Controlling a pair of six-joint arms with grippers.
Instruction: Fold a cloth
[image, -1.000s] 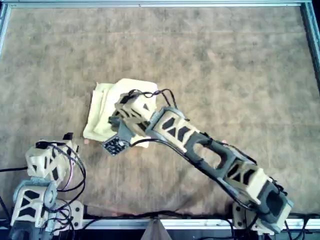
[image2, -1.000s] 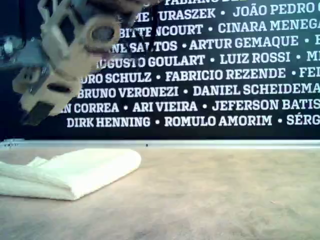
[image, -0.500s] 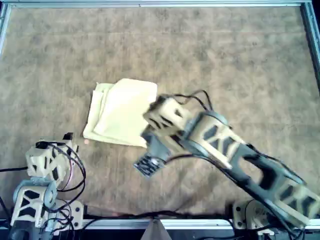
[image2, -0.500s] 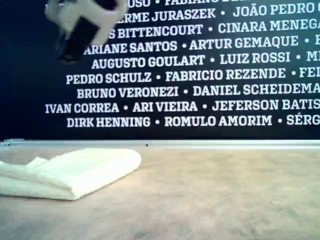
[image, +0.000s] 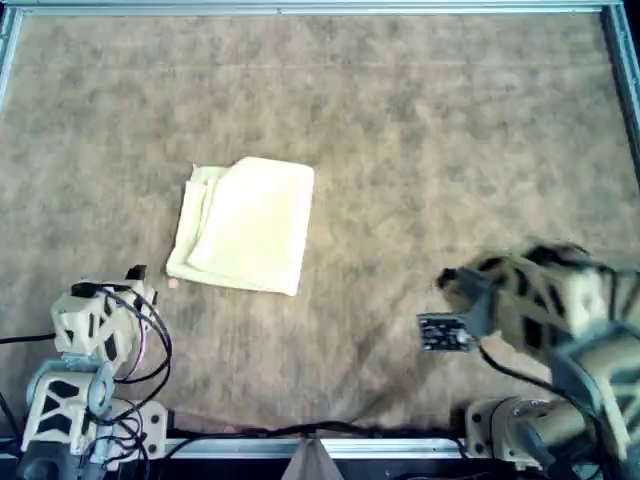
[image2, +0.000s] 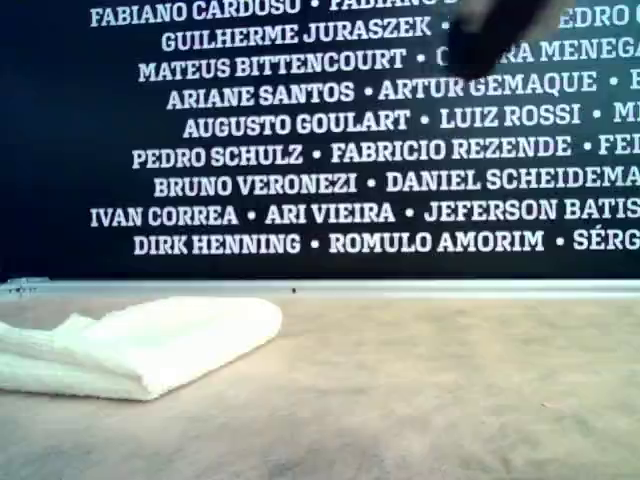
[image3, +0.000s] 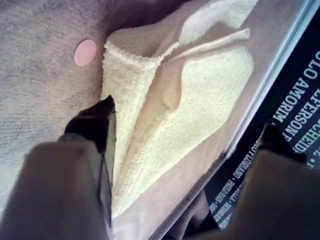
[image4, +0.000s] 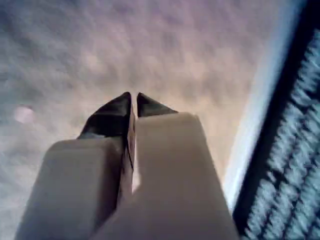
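Note:
The pale-yellow cloth (image: 245, 225) lies folded into a small rectangle on the brown mat, left of centre in the overhead view. It shows as a low folded stack at the exterior view's left (image2: 140, 345). My first gripper (image: 136, 273) rests near the cloth's near corner. In the first wrist view my first gripper (image3: 190, 120) is open and holds nothing, with the cloth (image3: 200, 90) beyond its fingertips. My second gripper (image: 447, 279) is motion-blurred at the overhead view's lower right, far from the cloth. In the second wrist view my second gripper (image4: 132, 98) is shut and empty above bare mat.
The brown mottled mat (image: 420, 130) covers the table inside a metal frame (image: 300, 8). A small pink dot (image: 172, 284) lies on the mat by the cloth's near corner. A black wall with white names (image2: 350, 150) stands behind the table.
My second arm has swung away from above the cloth toward the overhead view's lower right. The cloth and my first arm have not moved.

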